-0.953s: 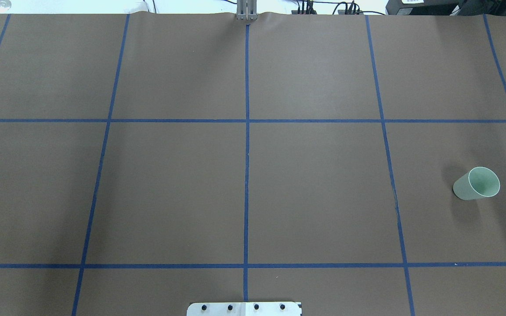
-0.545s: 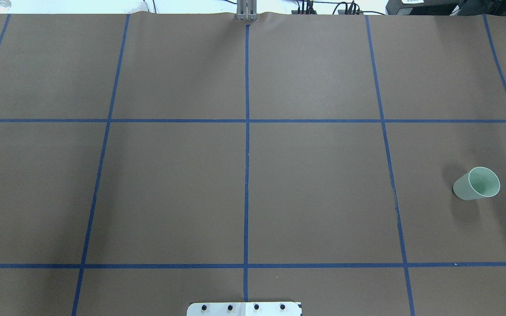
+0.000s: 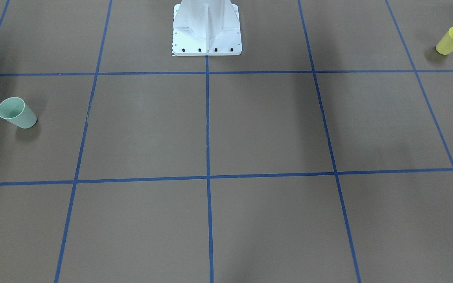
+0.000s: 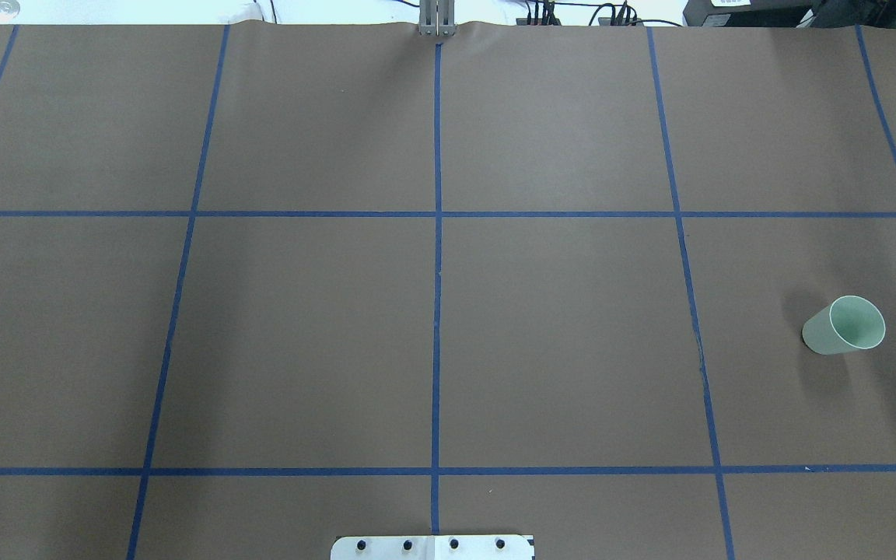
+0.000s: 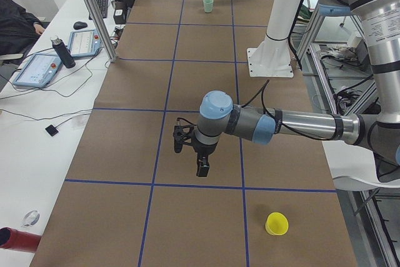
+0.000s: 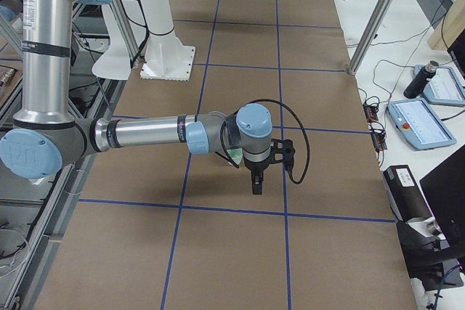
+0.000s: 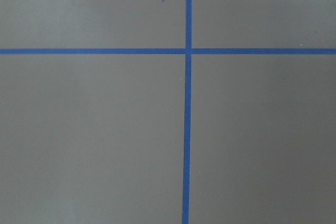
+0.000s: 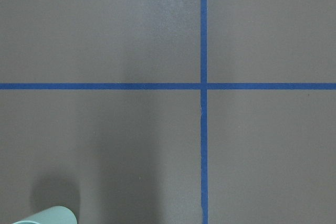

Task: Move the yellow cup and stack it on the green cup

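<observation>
Starting at the near end in the left side view, you find the yellow cup point(image 5: 277, 224) upright, mouth up, at about 4 o'clock from the left gripper point(image 5: 201, 166). That gripper hangs above the table point(image 5: 125, 148), well apart from the cup. Its fingers are released, though only the side views show it. Also released is the right gripper point(image 6: 256, 183), which hangs near the green cup point(image 4: 845, 326). That cup stands upright at the far end, at about 3 o'clock in the overhead view.

In my judgement the step in hand is the first reach for the yellow cup, and nothing is grasped yet. Bring the left gripper over the cup, make sure the fingers are apart before you descend, and take the wall just below the rim. Press gently, since such a thin tumbler probably bends or tips easily. The two cups are at opposite ends, so a hand-over at the middle is likely needed.

Compared with one second ago, the overhead view shows no difference: the green cup has not moved and no arm has entered.
</observation>
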`<state>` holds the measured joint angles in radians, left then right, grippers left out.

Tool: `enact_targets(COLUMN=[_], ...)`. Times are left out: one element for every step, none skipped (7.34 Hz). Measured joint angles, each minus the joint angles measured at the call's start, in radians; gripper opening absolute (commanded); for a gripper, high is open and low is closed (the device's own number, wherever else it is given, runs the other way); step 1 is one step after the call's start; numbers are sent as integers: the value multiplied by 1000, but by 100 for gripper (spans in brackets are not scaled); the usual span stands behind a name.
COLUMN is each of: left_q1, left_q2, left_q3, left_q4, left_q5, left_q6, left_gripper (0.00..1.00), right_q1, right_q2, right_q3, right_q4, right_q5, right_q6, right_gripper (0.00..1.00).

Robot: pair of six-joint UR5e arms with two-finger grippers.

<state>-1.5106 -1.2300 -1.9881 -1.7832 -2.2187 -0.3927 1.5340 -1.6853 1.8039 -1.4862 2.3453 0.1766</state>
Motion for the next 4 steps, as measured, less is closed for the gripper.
enact_targets(left_q1=[5,35,105,192], left_q2=[5,6,6,7], left_q3=[-13,-29,-47,-60], left_q4=[-1,-1,-1,-1], left_q5=[35,82,152,236], left_q6=[-84,-208,-354,-501], left_gripper=[100,100,100,100], right_q1=[0,-1,-1,-1], right_q2=[5,16,23,26], right_q3=[4,15,23,27], right_q4=[-1,-3,-4,-4], right_q5=[4,7,9,10], right_q6=[1,2,4,5], right_gripper=[100,100,100,100])
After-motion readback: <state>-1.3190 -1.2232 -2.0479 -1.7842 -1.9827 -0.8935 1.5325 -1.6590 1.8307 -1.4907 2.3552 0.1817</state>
